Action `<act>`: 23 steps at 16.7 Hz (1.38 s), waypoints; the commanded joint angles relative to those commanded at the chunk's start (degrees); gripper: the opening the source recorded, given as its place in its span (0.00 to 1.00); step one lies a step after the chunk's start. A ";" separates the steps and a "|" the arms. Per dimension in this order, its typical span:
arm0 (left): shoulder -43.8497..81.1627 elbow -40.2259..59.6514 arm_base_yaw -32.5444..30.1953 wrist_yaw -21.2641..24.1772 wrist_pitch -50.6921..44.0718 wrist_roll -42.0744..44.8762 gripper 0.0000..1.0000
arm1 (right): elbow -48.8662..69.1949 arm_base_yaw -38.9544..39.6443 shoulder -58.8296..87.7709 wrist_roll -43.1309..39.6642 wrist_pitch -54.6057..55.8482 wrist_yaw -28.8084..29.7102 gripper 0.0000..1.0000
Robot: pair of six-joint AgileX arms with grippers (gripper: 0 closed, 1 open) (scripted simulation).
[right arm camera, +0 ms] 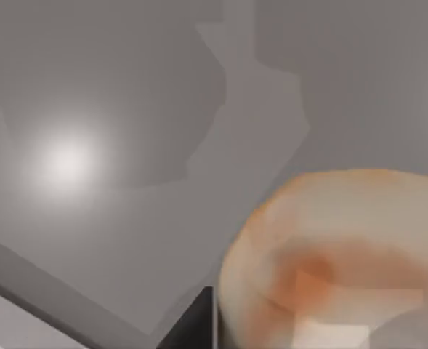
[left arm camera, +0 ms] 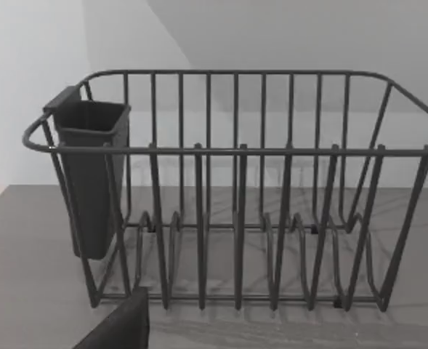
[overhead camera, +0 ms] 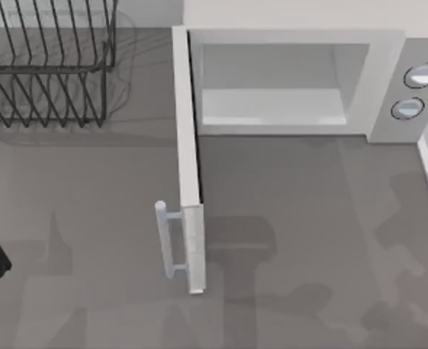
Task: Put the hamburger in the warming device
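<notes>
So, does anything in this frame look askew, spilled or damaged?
Nothing stands out. The microwave stands square with its door swung fully open, the dish rack sits upright, and the hamburger looks intact close to the right wrist camera.

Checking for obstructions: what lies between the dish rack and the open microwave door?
In the top view, only bare grey tabletop lies between the dish rack and the microwave's swung-open door.

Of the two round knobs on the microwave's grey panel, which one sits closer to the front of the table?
The lower knob in the top view; the other knob sits behind it, farther back on the microwave.
</notes>
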 joint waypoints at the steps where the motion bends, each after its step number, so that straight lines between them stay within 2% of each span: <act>1: 0.00 0.00 0.00 0.00 0.00 0.00 1.00 | 1.12 -0.02 -0.79 -0.01 -1.42 0.00 0.00; 8: 0.00 0.00 0.00 0.00 0.00 0.00 1.00 | 2.39 0.29 -0.55 0.38 -1.61 0.38 0.00; 12: 0.00 0.00 0.00 0.00 0.00 0.00 1.00 | 8.76 3.02 6.95 3.78 6.86 4.82 0.00; 16: 0.00 0.00 0.00 0.00 0.00 0.00 1.00 | 17.13 7.53 21.56 10.79 24.86 12.23 0.00; 23: 0.00 0.00 0.00 0.00 0.00 0.00 1.00 | 26.27 17.13 48.64 27.35 67.51 25.74 0.00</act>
